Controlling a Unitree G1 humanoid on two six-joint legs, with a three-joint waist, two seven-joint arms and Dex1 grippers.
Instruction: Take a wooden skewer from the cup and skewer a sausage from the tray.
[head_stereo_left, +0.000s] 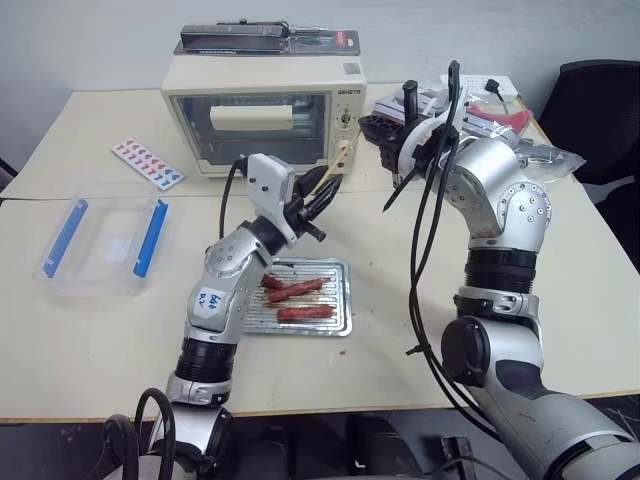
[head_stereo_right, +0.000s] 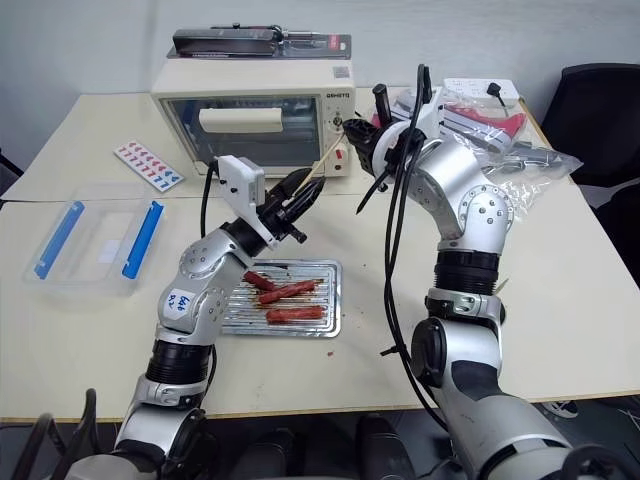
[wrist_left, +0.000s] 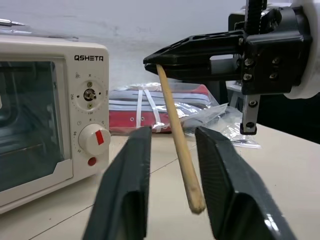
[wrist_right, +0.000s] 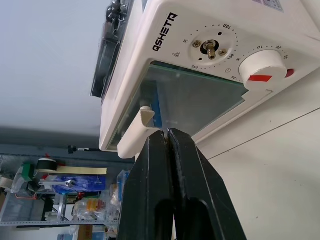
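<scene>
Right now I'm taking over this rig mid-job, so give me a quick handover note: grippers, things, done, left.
Right gripper: shut on the skewer, held in the air in front of the oven.
Left gripper: fingers either side of the skewer's lower end, not clamped yet.
Three sausages lie on the tray, untouched.
Done: skewer taken.
Left: pass the skewer over, probably, then spear a sausage.

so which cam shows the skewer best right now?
Left wrist view: the wooden skewer hangs from the shut right claw, its lower end between the left claw's fingers. Both eye views show a short pale sliver by the oven.
</scene>
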